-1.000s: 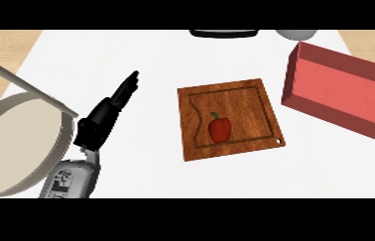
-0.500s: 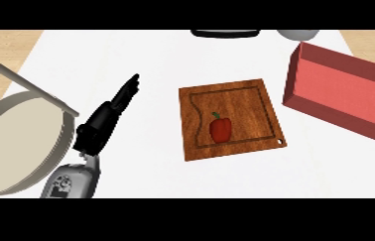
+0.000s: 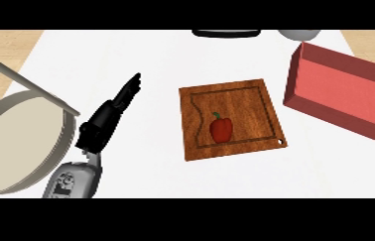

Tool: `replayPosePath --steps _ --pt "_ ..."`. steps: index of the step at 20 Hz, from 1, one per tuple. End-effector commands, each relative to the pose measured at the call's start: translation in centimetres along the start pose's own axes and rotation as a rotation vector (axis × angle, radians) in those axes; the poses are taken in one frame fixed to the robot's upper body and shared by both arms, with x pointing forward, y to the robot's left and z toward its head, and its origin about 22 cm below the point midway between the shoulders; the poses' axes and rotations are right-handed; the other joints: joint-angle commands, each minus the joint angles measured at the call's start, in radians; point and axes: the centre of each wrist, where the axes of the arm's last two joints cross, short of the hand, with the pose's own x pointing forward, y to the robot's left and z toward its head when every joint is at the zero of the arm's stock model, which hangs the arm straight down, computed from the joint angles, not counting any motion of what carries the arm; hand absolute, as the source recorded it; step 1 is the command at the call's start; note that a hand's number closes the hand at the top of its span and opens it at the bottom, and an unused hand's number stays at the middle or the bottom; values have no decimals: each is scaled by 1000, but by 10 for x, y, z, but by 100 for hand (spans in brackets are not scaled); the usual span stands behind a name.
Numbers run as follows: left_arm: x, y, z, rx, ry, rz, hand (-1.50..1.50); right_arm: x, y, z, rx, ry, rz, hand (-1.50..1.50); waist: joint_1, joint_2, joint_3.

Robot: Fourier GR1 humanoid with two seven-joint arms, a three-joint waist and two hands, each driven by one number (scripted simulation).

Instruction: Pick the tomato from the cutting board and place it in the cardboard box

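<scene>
A red vegetable with a green stem (image 3: 222, 128) lies on the wooden cutting board (image 3: 249, 98), near the board's front middle. It looks like a small pepper or tomato. The reddish box (image 3: 333, 93) stands to the right of the board, its open inside facing up. My left hand (image 3: 110, 116) is over the white counter to the left of the board, fingers straight and pointing up and away, apart from the board. My right hand shows nowhere.
A large round pale object with a rim (image 3: 26, 141) fills the left edge, crossed by a pale bar (image 3: 40, 89). A dark flat thing (image 3: 227, 32) and a grey round thing (image 3: 299, 34) sit at the far edge.
My left hand has stayed almost in the same place. The vegetable, board and box have stayed in place.
</scene>
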Motion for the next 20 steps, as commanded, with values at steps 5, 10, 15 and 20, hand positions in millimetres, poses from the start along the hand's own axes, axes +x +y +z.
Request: replayPosePath --steps 5,10,15,20 --pt "2 -3 2 -8 -12 5 0 -26 70 -25 53 36 58 150 7 2 0" --pt "10 8 0 -22 -9 4 0 -41 105 -23 166 201 -108 -150 15 3 1" --pt "-1 8 -3 -21 -1 5 0 -78 107 -28 222 202 -175 -150 5 2 1" --pt "19 6 4 -11 -9 -3 0 -87 112 -24 89 175 -392 -150 4 0 2"
